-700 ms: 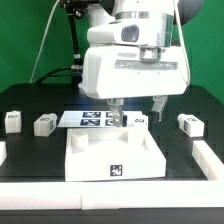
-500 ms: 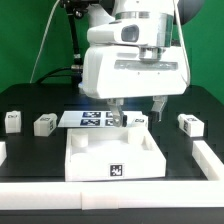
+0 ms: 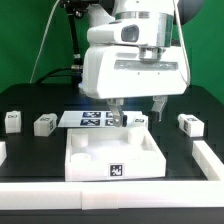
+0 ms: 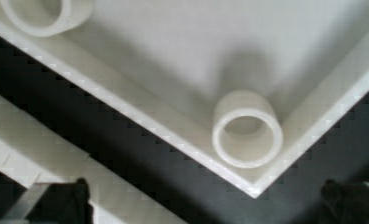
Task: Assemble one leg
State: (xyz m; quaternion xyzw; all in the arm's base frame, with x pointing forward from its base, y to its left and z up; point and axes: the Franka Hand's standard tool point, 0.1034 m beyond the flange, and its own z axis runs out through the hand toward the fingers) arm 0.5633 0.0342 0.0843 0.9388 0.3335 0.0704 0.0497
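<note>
In the exterior view, four small white legs with tags lie on the black table: two at the left (image 3: 10, 121) (image 3: 43, 124), one behind the tray (image 3: 137, 120), one at the right (image 3: 189, 123). The large white tray-like part (image 3: 113, 152) stands in front of them. My gripper (image 3: 138, 108) hangs open and empty above the tray's far edge, with the middle leg just below and between its fingers. In the wrist view the gripper (image 4: 202, 205) is wide open over one corner of the tray (image 4: 181, 60), whose corner socket (image 4: 248, 128) shows. No leg shows in that view.
The marker board (image 3: 92, 118) lies flat behind the tray, left of the gripper. White rails border the table at the exterior view's right (image 3: 211, 152) and along the front (image 3: 110, 189). A green backdrop stands behind the arm.
</note>
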